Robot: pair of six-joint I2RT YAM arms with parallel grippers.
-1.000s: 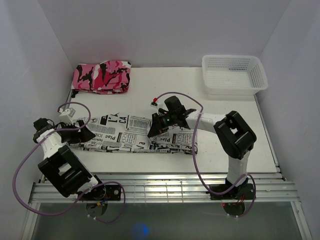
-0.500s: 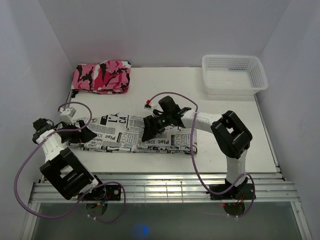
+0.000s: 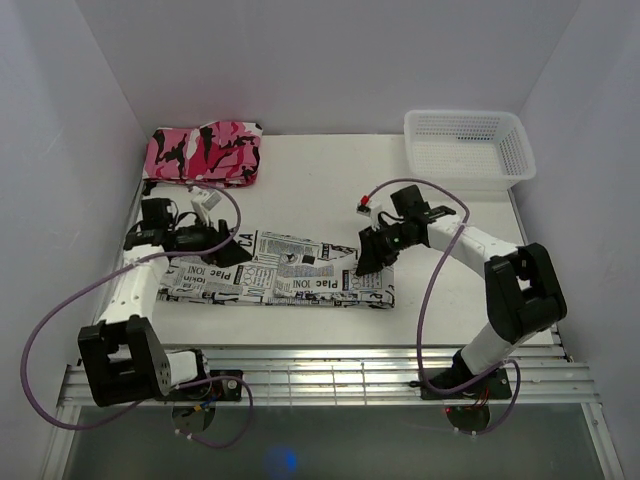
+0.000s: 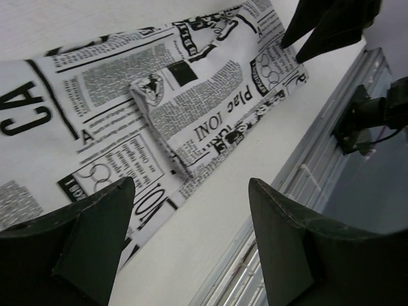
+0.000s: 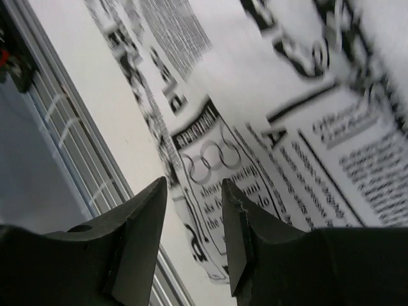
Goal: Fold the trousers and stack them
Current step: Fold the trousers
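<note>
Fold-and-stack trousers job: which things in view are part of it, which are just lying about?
Part of the job:
- long white cloth trousers printed with black newspaper text, laid flat at the near table edge
- pink, black and white camouflage trousers, far left corner

Lying about:
- white plastic mesh basket, far right corner
</note>
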